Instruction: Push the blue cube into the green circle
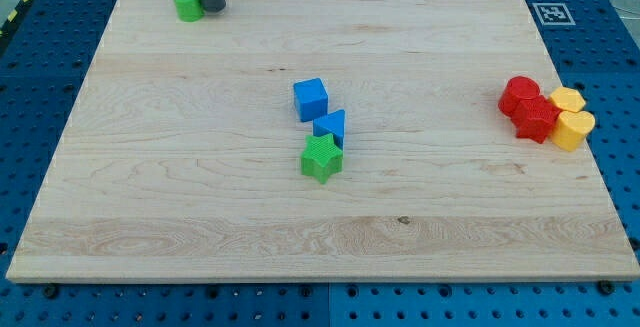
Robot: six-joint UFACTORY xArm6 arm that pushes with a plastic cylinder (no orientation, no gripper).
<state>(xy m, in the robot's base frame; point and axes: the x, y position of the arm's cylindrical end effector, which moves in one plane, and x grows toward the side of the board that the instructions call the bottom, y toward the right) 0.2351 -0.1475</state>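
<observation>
My tip (212, 9) sits just right of the green circle (186, 4), top-left of the bench (150, 197). Blue cube (310, 98) is well apart, mid-bench. No pincer on this rig.

- My tip (212, 9): far left of the wooden board (200, 197), touching the green circle (186, 4) on its right side.
- Blue cube (310, 98): board centre, well apart from my tip.
- Blue triangle (331, 127) and green star (321, 158): just nearer than the cube.
- Red blocks (527, 108) and yellow blocks (571, 119): clustered at right edge.

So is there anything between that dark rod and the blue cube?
No. In the camera view, my tip sits beside the green circle at the view's top left, and only bare wooden board stretches from there to the blue cube.
</observation>
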